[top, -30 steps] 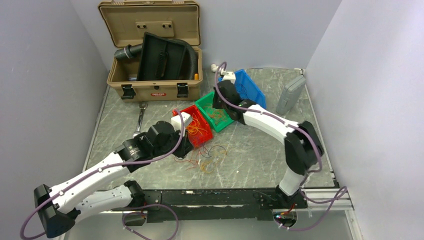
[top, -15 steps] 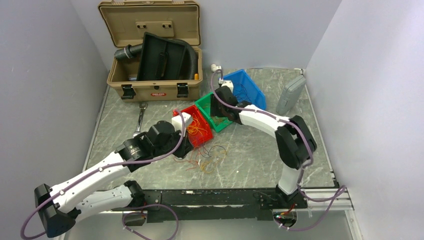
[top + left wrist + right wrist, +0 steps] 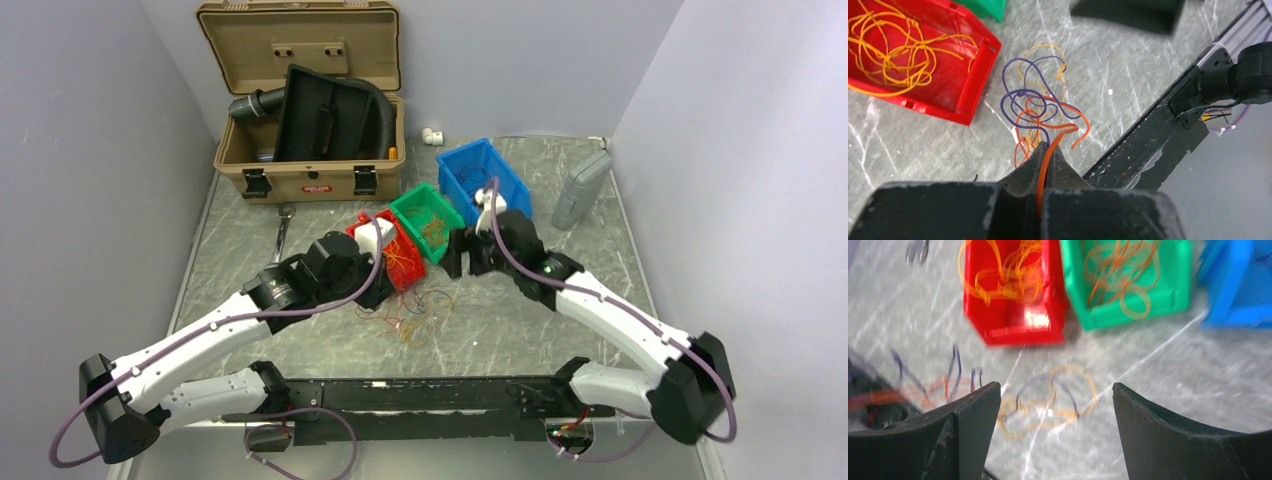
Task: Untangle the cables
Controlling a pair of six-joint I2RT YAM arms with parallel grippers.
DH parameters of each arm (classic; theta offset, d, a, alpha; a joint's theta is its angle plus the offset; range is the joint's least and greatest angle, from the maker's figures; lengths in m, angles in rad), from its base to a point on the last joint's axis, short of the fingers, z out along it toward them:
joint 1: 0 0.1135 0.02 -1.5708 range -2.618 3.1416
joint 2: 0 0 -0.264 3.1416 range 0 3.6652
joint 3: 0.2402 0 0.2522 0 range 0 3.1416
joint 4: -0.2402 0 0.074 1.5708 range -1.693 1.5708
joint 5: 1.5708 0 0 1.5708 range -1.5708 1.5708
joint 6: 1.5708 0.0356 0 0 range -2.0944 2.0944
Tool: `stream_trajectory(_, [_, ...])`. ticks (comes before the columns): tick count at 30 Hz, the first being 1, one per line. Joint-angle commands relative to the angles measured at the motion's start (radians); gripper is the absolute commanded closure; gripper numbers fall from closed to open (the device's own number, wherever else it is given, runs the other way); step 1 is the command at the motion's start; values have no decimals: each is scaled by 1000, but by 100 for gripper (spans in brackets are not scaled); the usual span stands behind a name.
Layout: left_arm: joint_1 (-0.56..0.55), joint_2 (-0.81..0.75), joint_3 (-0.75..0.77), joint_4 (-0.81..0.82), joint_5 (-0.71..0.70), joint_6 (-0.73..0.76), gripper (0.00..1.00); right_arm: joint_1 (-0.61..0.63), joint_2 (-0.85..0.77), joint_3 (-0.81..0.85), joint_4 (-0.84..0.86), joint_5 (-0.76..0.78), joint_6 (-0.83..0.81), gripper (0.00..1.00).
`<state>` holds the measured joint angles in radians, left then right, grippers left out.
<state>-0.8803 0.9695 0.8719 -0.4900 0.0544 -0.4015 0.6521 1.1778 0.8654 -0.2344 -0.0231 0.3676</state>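
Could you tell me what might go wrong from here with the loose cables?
1. The left gripper pinches an orange cable tangled with a purple cable; pulling may tighten the knot or drag the tangle.
2. The open right gripper, above the tangle, may grab several strands at once.

We see an open tan case (image 3: 300, 176) at the back left of the marbled table (image 3: 530, 320), holding a black corrugated hose (image 3: 386, 112) and a black tray (image 3: 322, 112). Mid-table, a red bin (image 3: 1015, 325), a green bin (image 3: 1128, 315) and a blue bin (image 3: 468, 151) stand side by side in a diagonal row. A wrench (image 3: 281, 232) lies to their left and a grey box (image 3: 581, 188) sits near the right edge.
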Motion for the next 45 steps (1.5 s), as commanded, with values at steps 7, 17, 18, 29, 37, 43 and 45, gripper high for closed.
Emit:
stream_trajectory(7, [12, 24, 102, 42, 67, 19, 100, 18, -125, -319, 254, -336, -82, 9])
stream_trajectory(17, [15, 49, 218, -41, 50, 56, 100, 23, -53, -344, 293, -140, 67, 13])
stream_trajectory(18, [15, 51, 224, -46, 43, 59, 100, 29, -60, -351, 300, -138, 85, 14])
stream_trajectory(29, [21, 84, 281, -38, 35, 64, 100, 293, -85, -315, 100, 217, 424, 2])
stream_trajectory(37, [47, -66, 286, -90, -151, 31, 100, 398, 15, -270, 105, 368, 538, 1])
stream_trajectory(43, [85, -156, 336, -141, -277, 5, 100, 435, 133, -186, 52, 436, 582, 0])
stream_trajectory(45, [89, -192, 329, -144, -303, 0, 100, 444, 185, -141, 22, 467, 599, 0])
